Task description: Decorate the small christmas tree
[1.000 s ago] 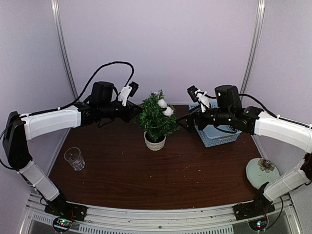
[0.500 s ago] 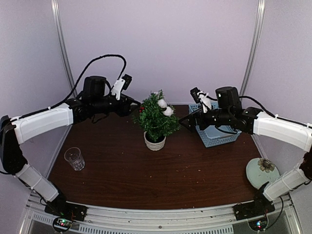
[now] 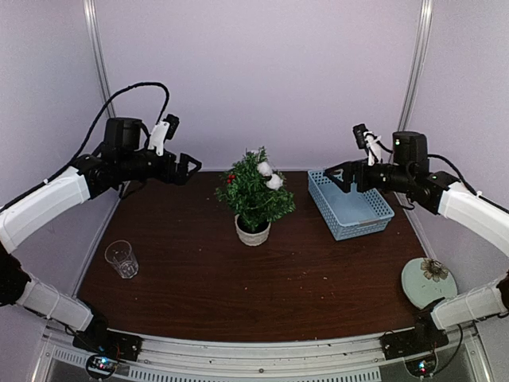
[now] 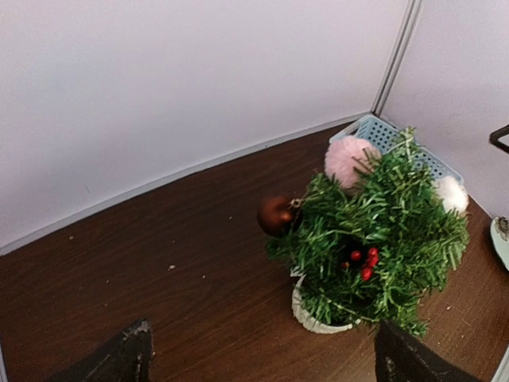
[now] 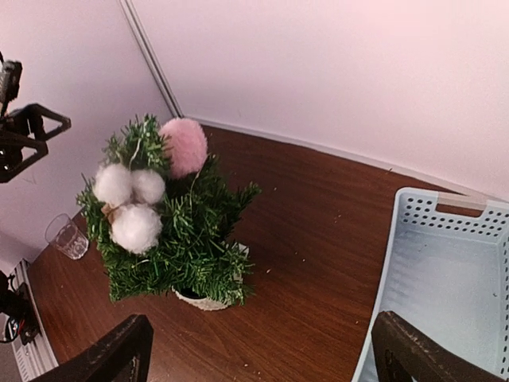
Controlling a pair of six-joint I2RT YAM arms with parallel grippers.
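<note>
The small christmas tree (image 3: 254, 195) stands in its white pot (image 3: 253, 231) at the middle of the table. It carries a pink pom-pom (image 5: 184, 146), white pom-poms (image 5: 131, 205), red berries (image 4: 362, 261) and a brown-red ball (image 4: 276, 215) on its left side. My left gripper (image 3: 187, 167) hangs open to the left of the tree, apart from it, with nothing between its fingers (image 4: 127, 360). My right gripper (image 3: 338, 177) is open and empty too, up over the basket's far left corner, well right of the tree.
A light-blue plastic basket (image 3: 350, 205) sits right of the tree and looks empty (image 5: 445, 270). A clear glass (image 3: 121, 259) stands near the left front. A pale plate with a flower (image 3: 429, 280) lies at the right front edge. Walls close the back.
My left gripper has opened and drawn back to the left, away from the tree. My right arm has pulled back to the right, off the tree's side.
</note>
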